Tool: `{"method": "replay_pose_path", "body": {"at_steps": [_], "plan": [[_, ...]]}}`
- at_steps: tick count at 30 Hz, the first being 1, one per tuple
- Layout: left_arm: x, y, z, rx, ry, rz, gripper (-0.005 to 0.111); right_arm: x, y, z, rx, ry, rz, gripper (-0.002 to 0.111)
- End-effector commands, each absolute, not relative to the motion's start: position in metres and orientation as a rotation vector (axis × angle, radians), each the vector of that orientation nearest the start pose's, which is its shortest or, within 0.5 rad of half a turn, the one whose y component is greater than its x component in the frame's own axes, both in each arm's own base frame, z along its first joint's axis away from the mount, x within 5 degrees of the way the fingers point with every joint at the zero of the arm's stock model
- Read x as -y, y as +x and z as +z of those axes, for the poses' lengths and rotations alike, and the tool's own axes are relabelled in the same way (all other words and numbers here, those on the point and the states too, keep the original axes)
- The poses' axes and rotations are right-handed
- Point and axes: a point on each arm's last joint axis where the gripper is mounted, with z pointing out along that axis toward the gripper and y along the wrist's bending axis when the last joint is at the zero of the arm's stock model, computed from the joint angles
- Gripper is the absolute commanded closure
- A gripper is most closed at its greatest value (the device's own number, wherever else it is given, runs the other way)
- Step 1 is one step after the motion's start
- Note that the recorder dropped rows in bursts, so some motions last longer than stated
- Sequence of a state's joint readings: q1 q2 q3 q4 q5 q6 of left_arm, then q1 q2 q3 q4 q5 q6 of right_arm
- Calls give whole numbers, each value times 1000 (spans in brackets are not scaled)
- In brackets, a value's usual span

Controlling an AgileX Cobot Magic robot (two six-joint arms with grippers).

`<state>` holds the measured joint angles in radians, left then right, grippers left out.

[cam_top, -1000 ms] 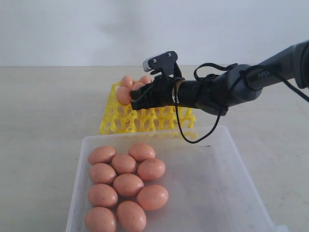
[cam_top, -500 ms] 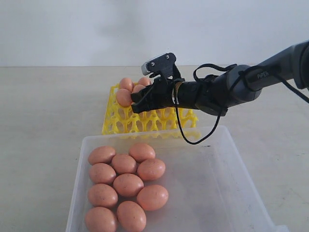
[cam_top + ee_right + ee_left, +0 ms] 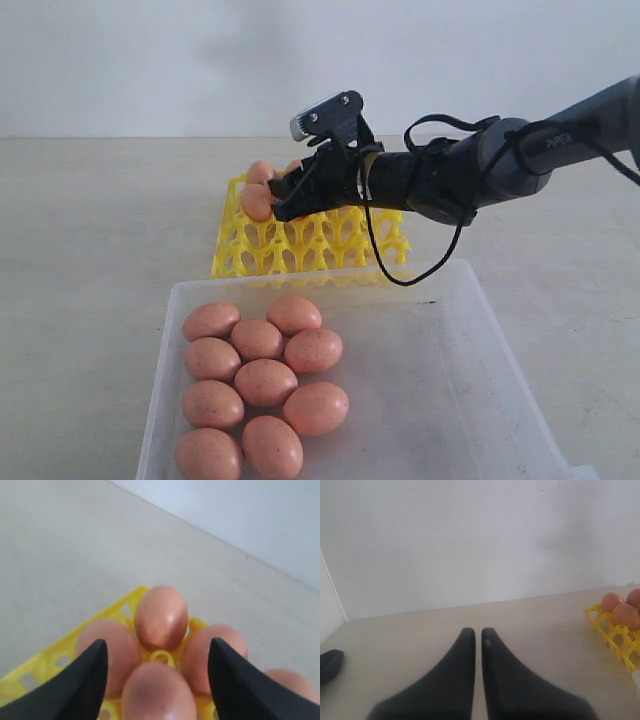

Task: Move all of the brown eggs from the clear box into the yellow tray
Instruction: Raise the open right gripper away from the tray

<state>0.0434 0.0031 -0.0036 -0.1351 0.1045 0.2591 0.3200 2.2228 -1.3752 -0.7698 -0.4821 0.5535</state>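
On the pale tabletop (image 3: 90, 230), the clear box (image 3: 470, 400) sits nearest, with a cluster of brown eggs (image 3: 265, 382) on its left side. Behind it, the yellow tray (image 3: 300, 245) holds several more at its far-left corner. The right pincer (image 3: 157, 645) hangs wide over those. The left pincer (image 3: 477, 630) is pressed together, empty.

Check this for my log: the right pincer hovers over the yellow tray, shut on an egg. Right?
Not shut: the right wrist view shows the right pincer open over the yellow tray, its jaws clear of the egg between them.
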Motion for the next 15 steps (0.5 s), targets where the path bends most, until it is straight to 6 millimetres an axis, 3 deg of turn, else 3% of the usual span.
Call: {"method": "replay_pose_path", "body": {"at_steps": [1, 5, 7, 9, 12, 15], "plan": [[-1, 56, 204, -1583, 80, 115, 103, -177, 442, 172, -1761, -689, 403, 55], [-1, 56, 204, -1585, 81, 115, 103, -172, 438, 205, -1784, -575, 432, 57], [-1, 56, 204, -1585, 81, 115, 103, -169, 434, 219, -1836, -524, 418, 64], [-1, 56, 204, -1585, 81, 115, 103, -162, 427, 231, -1934, -479, 305, 80], [-1, 56, 204, -1585, 81, 115, 103, -147, 414, 243, -2096, -341, -20, 107], [-1, 56, 204, -1585, 81, 115, 103, -135, 394, 252, -2227, -358, -382, 108]]}}
